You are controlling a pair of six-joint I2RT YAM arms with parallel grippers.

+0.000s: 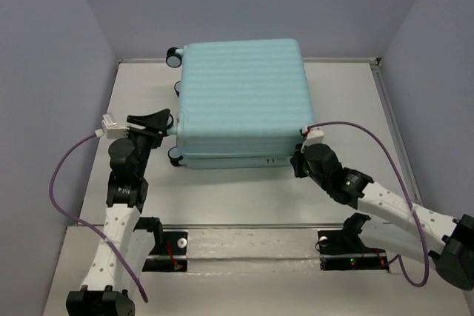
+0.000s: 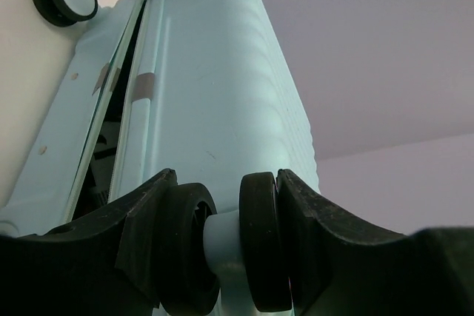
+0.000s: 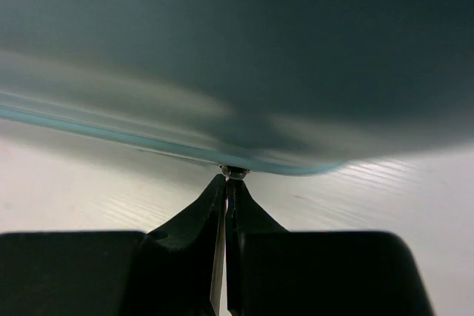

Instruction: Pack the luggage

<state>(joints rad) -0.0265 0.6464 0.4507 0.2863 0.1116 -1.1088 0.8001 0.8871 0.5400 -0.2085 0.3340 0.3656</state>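
Left fingers [image 2: 141, 234] clamping caster wheel [image 2: 259, 242], right fingers [image 3: 192, 220] pinched together at luggage [image 1: 241, 101] edge

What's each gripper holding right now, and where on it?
Left gripper clamps the luggage by one caster wheel. Right gripper is shut at a small metal piece on the luggage's edge; whether it's pinched cannot be told.

Centre frame blocked by luggage [image 1: 241, 98]; worktop [image 1: 244, 194] strips left, right and bottom give passing room; wall [image 1: 237, 5] closes top.
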